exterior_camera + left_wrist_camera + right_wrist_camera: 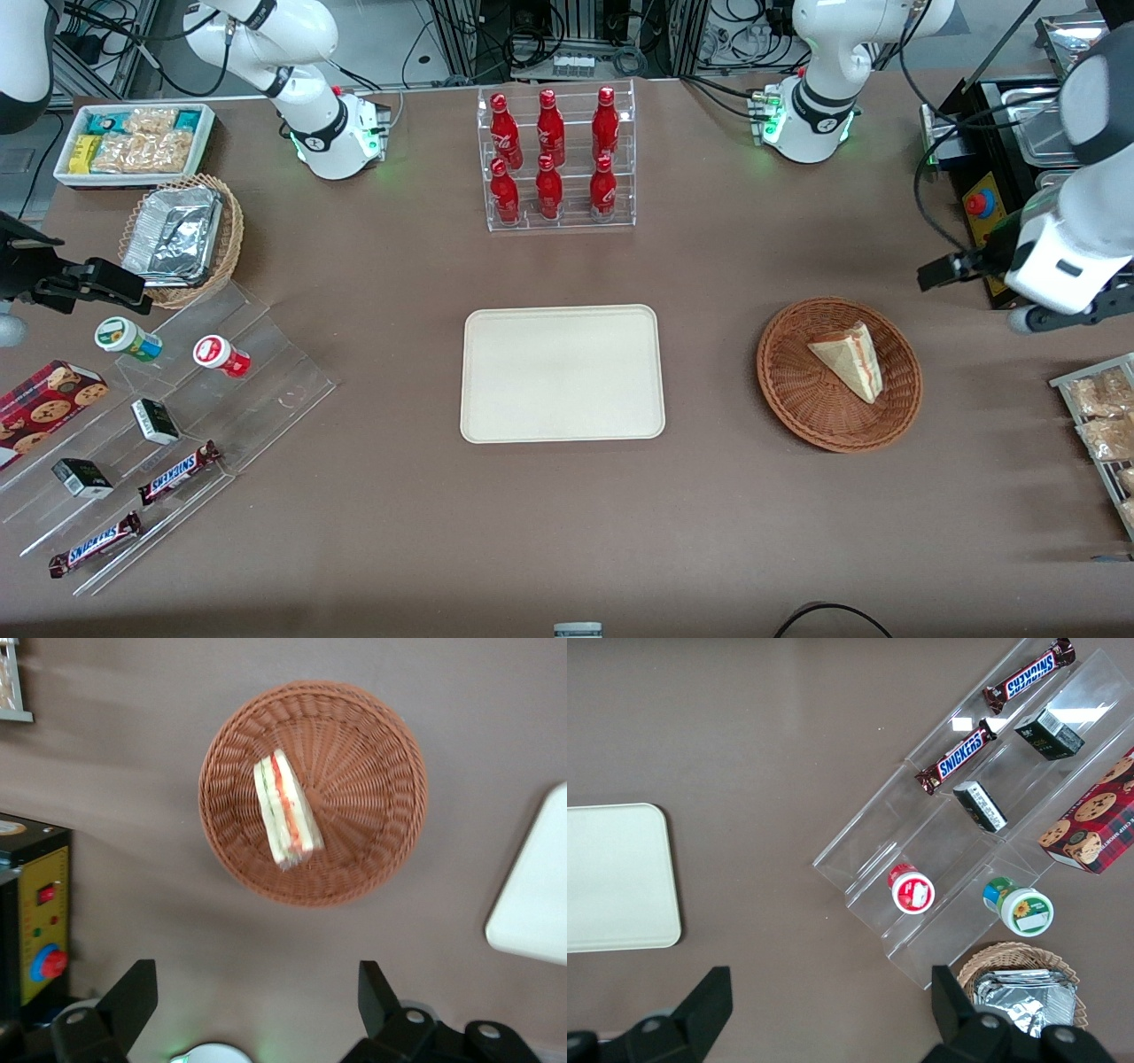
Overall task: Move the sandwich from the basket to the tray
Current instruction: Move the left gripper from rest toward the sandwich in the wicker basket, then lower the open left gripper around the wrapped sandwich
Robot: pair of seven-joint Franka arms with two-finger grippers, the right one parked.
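The sandwich (850, 359) (286, 811), a pale wedge with a red and green stripe on its edge, lies in the round reddish-brown basket (797, 399) (372, 771). The cream-white tray (562, 373) (536, 895) (616, 877) lies flat beside the basket, toward the parked arm's end, with nothing on it. My left gripper (930, 273) (257, 997) hangs high above the table, off the basket's rim toward the working arm's end and slightly farther from the front camera. Its fingers (133, 997) are spread wide and hold nothing.
A clear rack of red bottles (556, 159) stands farther from the front camera than the tray. A black box with a red button (979, 208) (40, 921) sits near the gripper. Snack packets (1103, 416) lie at the working arm's end. Acrylic steps with snacks (159, 416) fill the parked arm's end.
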